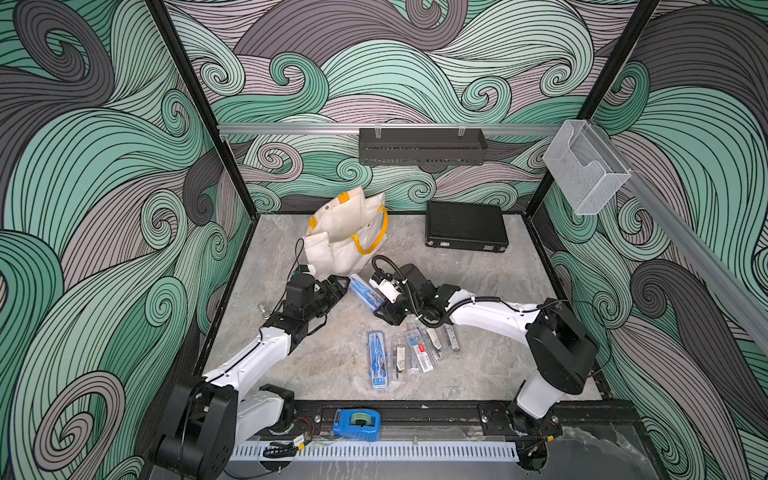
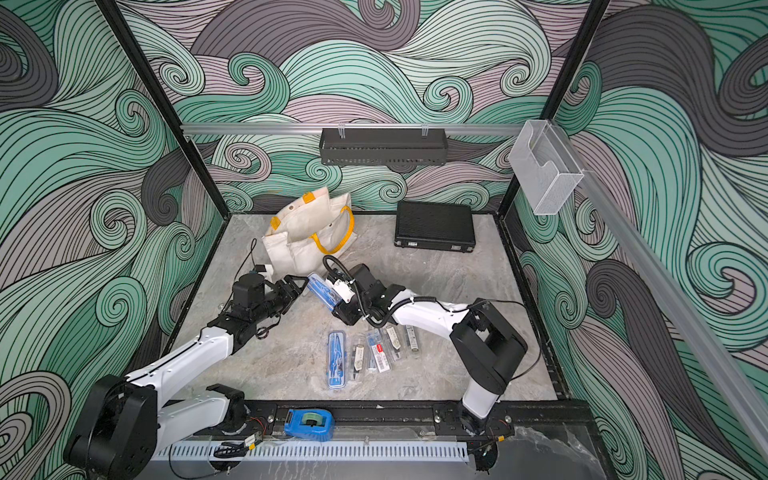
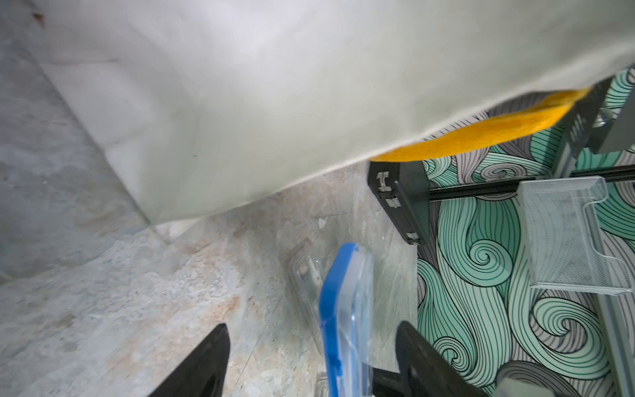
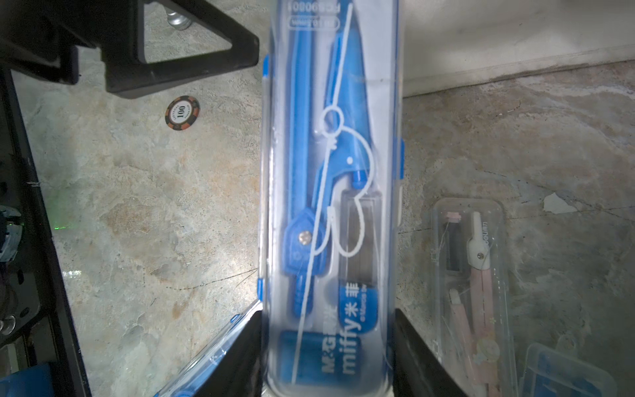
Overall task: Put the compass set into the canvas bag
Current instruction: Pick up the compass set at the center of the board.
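Blue-edged clear plastic, our compass set [image 1: 365, 291] is clenched at one end by the right pincer [image 1: 385, 308], its long axis pointing straight at the left pincer [image 1: 341, 288]. That one's jaws are spread, straddling the free tip without gripping it. The canvas bag [image 1: 345, 239] stands just behind, so we reckon the left arm's nearer.

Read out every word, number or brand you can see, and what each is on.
"miffy": clear plastic compass set case with blue trim.
"M&G": same case.
"米菲": same case.
"100": round black-and-orange poker chip.
Too blurred: the case's other small print, the pink compass's lettering, the flat packets' labels.
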Robot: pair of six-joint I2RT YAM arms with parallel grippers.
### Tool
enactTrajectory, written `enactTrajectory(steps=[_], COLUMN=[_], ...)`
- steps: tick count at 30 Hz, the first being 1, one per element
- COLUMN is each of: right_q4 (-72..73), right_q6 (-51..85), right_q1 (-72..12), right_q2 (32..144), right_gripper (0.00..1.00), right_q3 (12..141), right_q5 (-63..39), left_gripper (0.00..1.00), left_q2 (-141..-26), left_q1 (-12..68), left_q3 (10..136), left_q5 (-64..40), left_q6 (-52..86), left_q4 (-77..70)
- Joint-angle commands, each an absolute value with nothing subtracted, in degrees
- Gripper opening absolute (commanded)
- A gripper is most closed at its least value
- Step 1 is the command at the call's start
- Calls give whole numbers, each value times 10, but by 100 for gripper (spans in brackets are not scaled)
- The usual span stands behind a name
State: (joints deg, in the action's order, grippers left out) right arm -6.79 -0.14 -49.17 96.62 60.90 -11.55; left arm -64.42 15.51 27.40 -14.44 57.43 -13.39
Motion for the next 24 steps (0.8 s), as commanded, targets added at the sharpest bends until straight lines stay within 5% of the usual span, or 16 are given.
enactTrajectory(steps=[1, 8, 24], right_q4=[-47, -39, -25], right_q6=[3, 15, 23], right_q1=[-490, -490, -492], right_q2=[942, 923, 905], right_gripper=[47, 47, 47], right_q3=[604, 600, 593], right_q5=[-142, -180, -189], left_gripper=[73, 67, 34], left_q2=[-654, -669, -650], left_q1=[157, 156, 157], left_q3=[299, 301, 308], left_q5=[-182, -215, -233], left_q6=[573, 590, 601], left_q4=[-170, -222, -226])
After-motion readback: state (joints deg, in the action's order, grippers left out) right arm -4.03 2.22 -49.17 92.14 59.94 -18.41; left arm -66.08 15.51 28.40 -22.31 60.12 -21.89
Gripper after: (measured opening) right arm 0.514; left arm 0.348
